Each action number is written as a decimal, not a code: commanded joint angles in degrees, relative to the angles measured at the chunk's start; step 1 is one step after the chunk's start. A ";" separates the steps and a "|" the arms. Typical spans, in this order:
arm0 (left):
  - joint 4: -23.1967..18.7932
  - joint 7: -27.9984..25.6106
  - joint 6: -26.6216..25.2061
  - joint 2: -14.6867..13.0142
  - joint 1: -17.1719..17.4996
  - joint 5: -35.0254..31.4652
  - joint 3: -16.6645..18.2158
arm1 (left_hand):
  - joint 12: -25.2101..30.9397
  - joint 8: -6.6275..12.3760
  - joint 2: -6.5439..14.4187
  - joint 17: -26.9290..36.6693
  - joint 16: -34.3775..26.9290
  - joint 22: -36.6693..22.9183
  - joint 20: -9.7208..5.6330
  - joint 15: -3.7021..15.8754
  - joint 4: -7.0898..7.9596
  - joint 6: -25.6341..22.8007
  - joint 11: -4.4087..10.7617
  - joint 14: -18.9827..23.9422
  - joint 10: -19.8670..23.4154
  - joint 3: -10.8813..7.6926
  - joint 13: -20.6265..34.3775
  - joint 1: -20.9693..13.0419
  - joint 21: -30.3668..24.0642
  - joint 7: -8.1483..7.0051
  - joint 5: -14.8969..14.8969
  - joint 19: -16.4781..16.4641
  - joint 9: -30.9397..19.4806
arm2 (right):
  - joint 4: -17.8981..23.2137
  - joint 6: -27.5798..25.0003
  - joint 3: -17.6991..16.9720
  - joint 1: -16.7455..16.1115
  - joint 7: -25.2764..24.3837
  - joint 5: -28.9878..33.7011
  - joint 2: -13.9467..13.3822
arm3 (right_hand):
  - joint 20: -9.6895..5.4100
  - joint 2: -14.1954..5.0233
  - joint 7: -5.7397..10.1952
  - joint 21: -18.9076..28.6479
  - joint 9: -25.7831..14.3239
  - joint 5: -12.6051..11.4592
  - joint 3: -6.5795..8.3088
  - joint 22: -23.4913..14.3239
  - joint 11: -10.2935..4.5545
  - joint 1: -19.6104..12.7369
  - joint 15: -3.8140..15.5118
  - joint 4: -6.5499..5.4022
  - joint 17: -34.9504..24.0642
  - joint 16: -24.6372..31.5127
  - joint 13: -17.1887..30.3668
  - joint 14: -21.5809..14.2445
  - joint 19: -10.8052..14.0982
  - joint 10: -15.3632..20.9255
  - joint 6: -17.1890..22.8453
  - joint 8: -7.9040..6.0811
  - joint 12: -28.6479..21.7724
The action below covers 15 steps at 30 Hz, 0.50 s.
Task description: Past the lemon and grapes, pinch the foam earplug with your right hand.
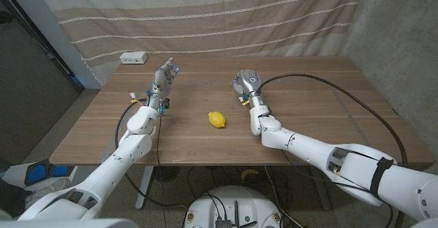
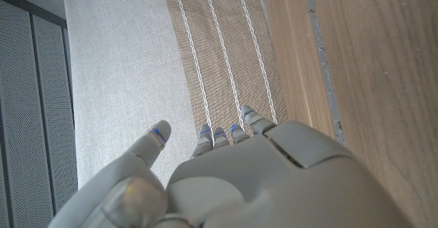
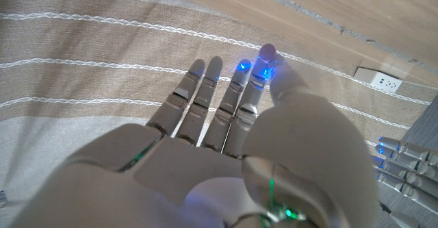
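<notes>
earplug (image 3: pixel 268 50) in right hand (image 3: pixel 233 146) pinch

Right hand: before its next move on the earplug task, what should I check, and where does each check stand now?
1. Lemon lies on the table, apart from both hands: ok.
2. Right hand is beyond the lemon: ok.
3. Grapes located: cannot tell.
4. Earplug pinched: cannot tell. A small pinkish rounded tip sits at the right hand's fingertips, which may be the earplug or a fingertip.
5. Left hand holds nothing, fingers extended: ok.
</notes>
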<state>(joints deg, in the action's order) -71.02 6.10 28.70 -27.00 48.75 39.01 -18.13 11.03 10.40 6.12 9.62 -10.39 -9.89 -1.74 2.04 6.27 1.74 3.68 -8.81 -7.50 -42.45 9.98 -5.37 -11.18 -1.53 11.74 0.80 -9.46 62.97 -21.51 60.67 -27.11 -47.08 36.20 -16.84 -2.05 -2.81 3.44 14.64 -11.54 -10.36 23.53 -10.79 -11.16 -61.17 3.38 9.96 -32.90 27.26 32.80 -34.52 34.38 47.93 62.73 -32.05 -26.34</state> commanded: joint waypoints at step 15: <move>-0.16 -0.01 -0.14 0.12 -0.24 0.06 -0.12 | -0.14 -0.15 4.93 0.07 0.16 -0.12 -0.49 2.11 -0.51 0.59 -0.23 -0.49 -0.57 -0.07 0.09 -0.76 -0.04 -0.01 0.07 0.09 -0.34 | 9.07 4.20 -6.61 -3.29 0.05 -4.27 -2.42 | 0.22 0.04 -0.82 0.47 -0.54 -0.03 0.54 -0.13 -0.74 -0.28 9.25 -0.16 -0.27 -0.12 0.15 -1.13 0.62 1.80 0.54 -0.69 -0.04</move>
<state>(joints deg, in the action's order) -71.07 6.14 28.70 -27.02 48.57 38.91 -18.22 11.03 10.41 6.12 9.62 -10.38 -9.89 -1.74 2.04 5.96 1.74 3.68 -8.81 -7.50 -42.45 9.98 -5.37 -11.18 -1.53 11.74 0.80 -9.46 68.63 -20.18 57.08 -28.85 -48.07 34.88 -18.40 -1.82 -2.80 3.14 14.86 -11.54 -10.18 23.69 -10.78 -10.86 -61.16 3.48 9.78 -33.07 27.26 32.79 -35.23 34.61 48.24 63.03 -32.06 -26.34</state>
